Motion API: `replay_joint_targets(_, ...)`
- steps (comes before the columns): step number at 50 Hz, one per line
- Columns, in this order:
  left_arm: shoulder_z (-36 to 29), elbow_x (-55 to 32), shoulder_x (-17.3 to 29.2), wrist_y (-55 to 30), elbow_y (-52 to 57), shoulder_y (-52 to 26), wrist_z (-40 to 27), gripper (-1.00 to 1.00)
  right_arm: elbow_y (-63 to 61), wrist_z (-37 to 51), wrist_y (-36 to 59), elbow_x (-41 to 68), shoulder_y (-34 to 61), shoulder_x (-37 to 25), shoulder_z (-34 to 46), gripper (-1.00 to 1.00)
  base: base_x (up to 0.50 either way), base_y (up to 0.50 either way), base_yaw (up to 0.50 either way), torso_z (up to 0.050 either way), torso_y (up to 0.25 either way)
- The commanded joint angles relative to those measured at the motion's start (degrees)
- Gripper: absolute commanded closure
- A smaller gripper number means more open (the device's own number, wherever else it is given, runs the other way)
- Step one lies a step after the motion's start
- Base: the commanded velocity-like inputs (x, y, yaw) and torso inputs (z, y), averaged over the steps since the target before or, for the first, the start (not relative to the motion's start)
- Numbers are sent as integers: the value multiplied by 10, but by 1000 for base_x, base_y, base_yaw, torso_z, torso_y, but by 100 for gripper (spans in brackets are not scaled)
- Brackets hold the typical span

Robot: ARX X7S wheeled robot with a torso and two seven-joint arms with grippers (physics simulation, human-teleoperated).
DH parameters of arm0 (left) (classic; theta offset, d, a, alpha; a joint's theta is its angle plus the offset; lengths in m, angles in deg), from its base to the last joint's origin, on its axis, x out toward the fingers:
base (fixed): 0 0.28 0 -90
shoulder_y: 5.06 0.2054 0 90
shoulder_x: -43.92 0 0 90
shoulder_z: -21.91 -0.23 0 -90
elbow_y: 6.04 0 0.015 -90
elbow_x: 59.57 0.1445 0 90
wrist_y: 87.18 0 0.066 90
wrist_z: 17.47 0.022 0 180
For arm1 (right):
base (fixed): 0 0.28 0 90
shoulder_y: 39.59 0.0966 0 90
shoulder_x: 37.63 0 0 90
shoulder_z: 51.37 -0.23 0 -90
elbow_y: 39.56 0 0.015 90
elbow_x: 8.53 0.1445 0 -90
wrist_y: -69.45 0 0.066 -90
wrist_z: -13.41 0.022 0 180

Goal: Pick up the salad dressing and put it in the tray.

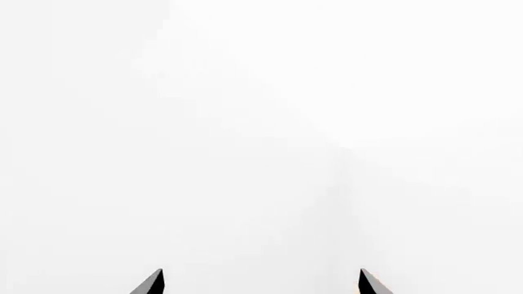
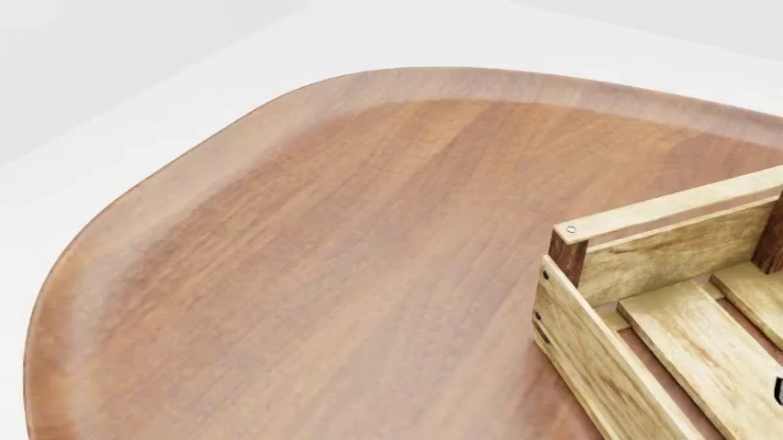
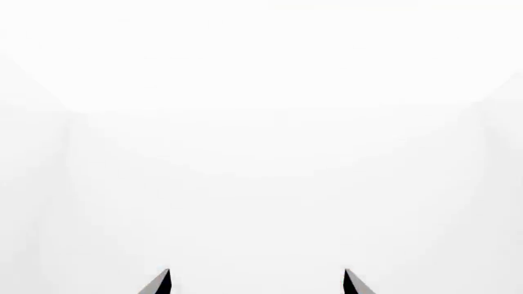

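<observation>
The tray [image 2: 612, 266] is a crate of light wooden slats with dark brown corner posts. It sits at the right edge of the head view, only its far-left part showing. The salad dressing is out of view. My left gripper [image 1: 261, 283] shows only two dark fingertips, spread wide apart with nothing between them, facing blank white. My right gripper [image 3: 256, 283] also shows only two dark fingertips, spread wide and empty, facing blank white. Neither gripper shows in the head view.
A rounded brown wooden table [image 2: 318, 257] with a raised rim fills the head view. White floor lies beyond its far and left edges. A small dark shape [image 2: 778, 390] shows inside the crate at the right edge.
</observation>
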Motion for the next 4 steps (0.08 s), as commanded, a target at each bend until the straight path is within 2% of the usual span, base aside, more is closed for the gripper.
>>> replay_joint_targets(1,48,17,-17,63,39,21,-27,-100,-61,3,-128,1,-48,41,-38,-100,0,0,0,0,0)
replay_joint_targets(4,49,15,-20,73,41,23,-27,-100,-56,1,-189,-14,-56,61,-42,-100,0,0,0,0,0)
